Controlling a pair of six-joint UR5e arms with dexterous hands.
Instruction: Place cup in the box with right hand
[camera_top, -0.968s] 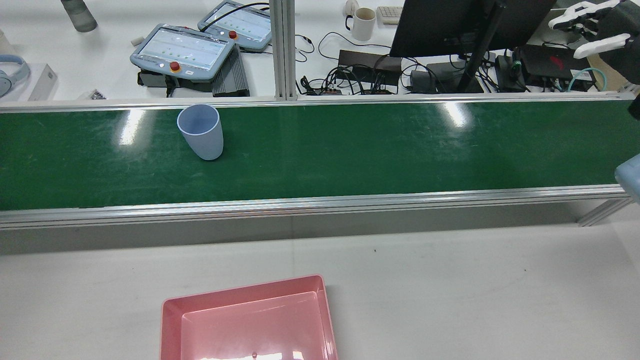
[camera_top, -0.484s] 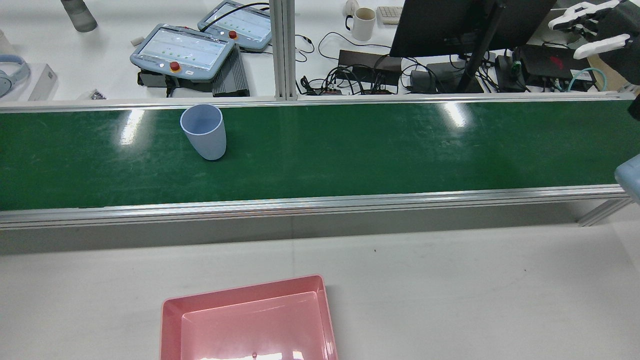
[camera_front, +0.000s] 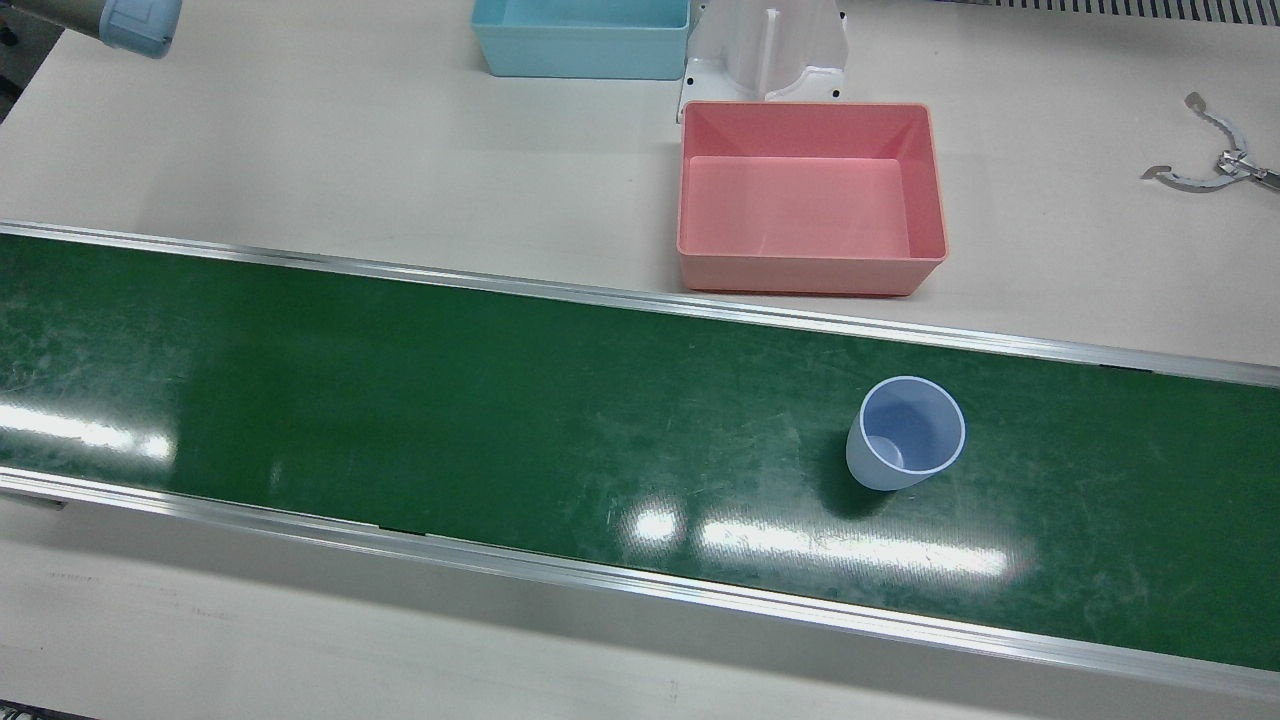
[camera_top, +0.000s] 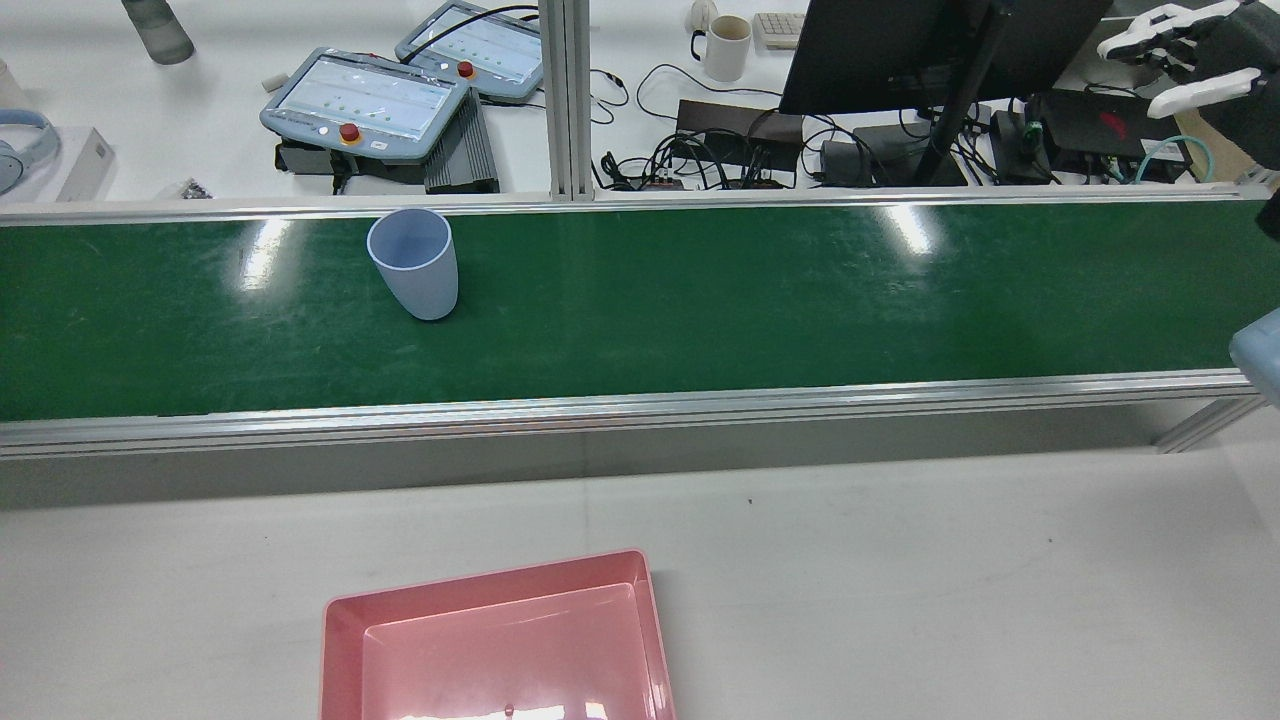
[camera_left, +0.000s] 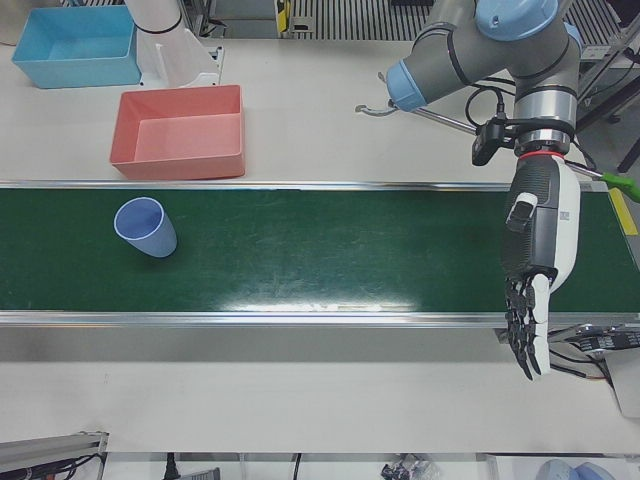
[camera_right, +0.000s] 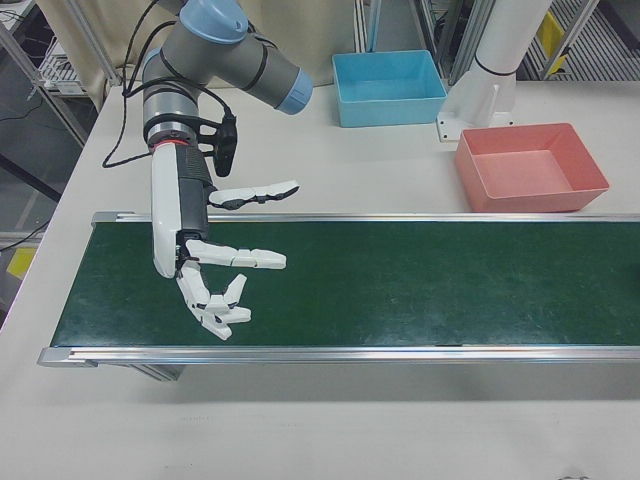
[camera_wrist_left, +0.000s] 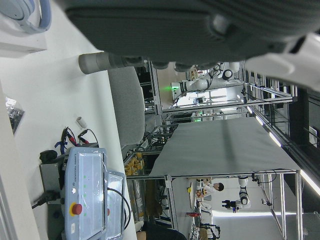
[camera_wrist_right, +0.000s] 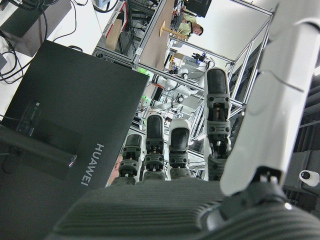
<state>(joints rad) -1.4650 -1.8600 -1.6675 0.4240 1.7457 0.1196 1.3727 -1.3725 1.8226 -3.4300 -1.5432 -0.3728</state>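
Pale-blue plastic cup (camera_front: 905, 433) stands upright on the green conveyor belt (camera_front: 500, 400), well apart from the open, empty right hand (camera_right: 222, 270), which should wrap its wall squarely before lifting.

We record a pale blue cup (camera_top: 414, 262) standing upright, mouth open upward, on the green conveyor belt (camera_top: 700, 290); it sits toward the left part of the belt, about midway between the belt's two rails. Well apart from it, across the near rail on the white table (camera_top: 900, 560), lies the pink box (camera_top: 345, 625), cut off by the lower edge. At the upper right corner we note the right hand (camera_top: 1195, 60), raised above the far end of the belt, its white fingers (camera_top: 1200, 90) spread and holding nothing. Beyond the belt sit two teach pendants (camera_top: 365, 100), a black monitor (camera_top: 900, 50) and a white mug (camera_top: 726, 46).
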